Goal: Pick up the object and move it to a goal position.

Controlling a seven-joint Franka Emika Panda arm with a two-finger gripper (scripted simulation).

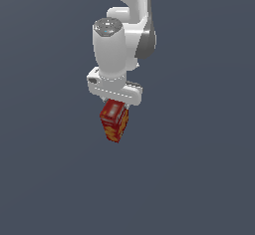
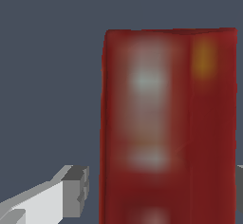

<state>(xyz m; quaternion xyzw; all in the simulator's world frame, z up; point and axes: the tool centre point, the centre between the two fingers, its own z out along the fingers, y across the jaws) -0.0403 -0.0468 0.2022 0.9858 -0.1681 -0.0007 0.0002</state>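
The red cracker box (image 1: 114,121) with orange-yellow pictures stands directly under my white gripper (image 1: 116,103) in the exterior view. In the wrist view the red cracker box (image 2: 166,123) fills the middle and is blurred. My gripper (image 2: 159,185) is open and straddles the box. One grey fingertip (image 2: 76,190) stands apart from the box's side with a narrow gap. The other fingertip (image 2: 240,170) barely shows at the picture's edge, and I cannot tell whether it touches the box. The box's lower part is hidden in the wrist view.
A plain dark grey-blue surface (image 1: 199,179) lies all around the box. The white arm (image 1: 117,45) rises above the gripper toward the top of the exterior view. No other object shows.
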